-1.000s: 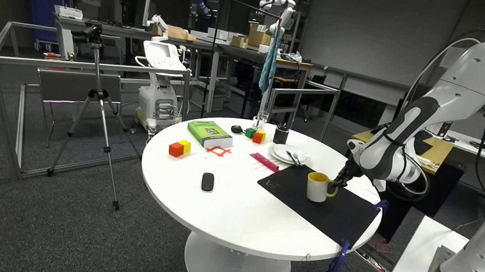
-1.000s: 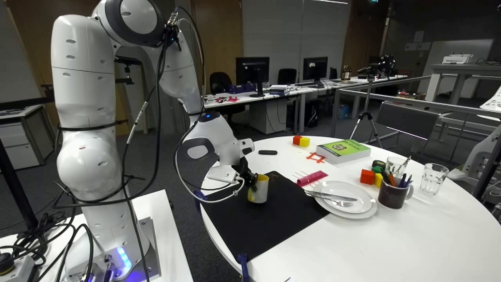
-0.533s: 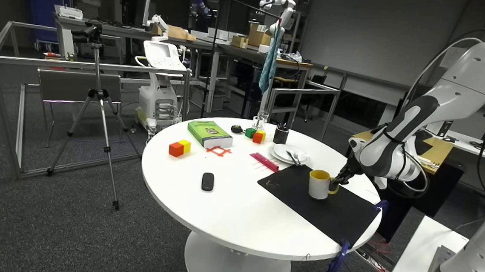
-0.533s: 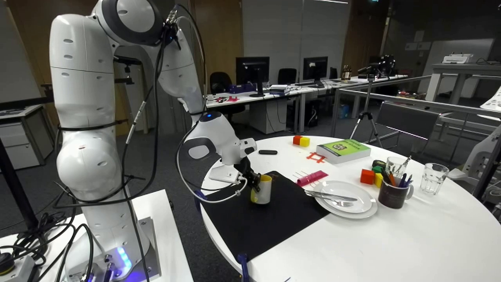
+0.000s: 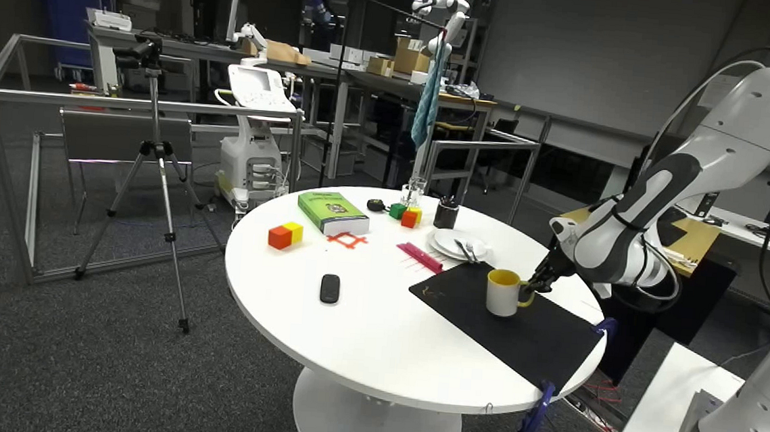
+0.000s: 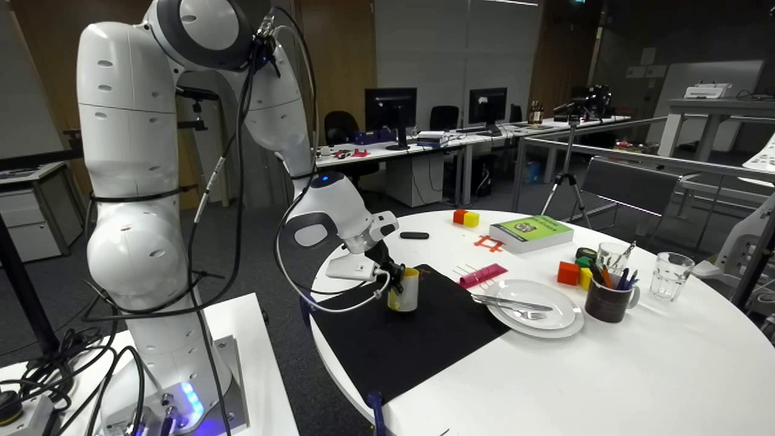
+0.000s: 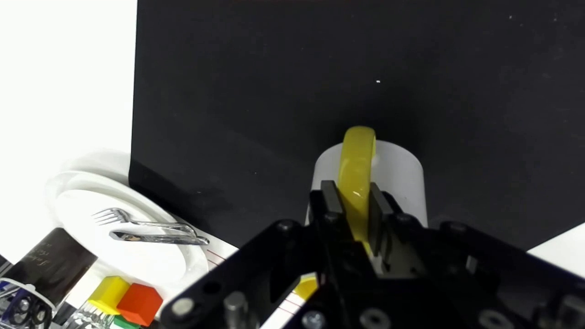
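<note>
Mug handle (image 7: 356,173), yellow and curved, sits pinched between the pads (image 7: 332,197) of my gripper (image 7: 353,194), which is closed down onto it from both sides. In the wrist view I look down along its length. In both exterior views the mug (image 5: 501,296) is upright or nearly so, white outside and yellow within, and I reach it from its handle side. It is over a black mat (image 6: 430,357); whether its base touches that mat I cannot tell. The mat lies on the part of the round white table (image 6: 636,381) nearest my base (image 5: 757,418), with dark blue clamps (image 6: 376,415) along the table's edge. Just beside the mat, stacked plates (image 6: 560,317) bear a knife (image 7: 148,238) and a fork (image 7: 148,223), and a pink strip (image 6: 482,275) lies near them. Past the plates I see a dark cup (image 6: 605,306) full of pens (image 6: 623,280), two glasses (image 6: 672,275), and a red block (image 6: 568,274), a yellow block (image 6: 585,279) and a green block (image 6: 583,261) grouped close together. Farther across the table are a green book (image 6: 533,233), another two blocks (image 6: 471,220), one red and one yellow, touching each other, and a small black oblong object (image 5: 330,289) set apart, which I cannot name.
</note>
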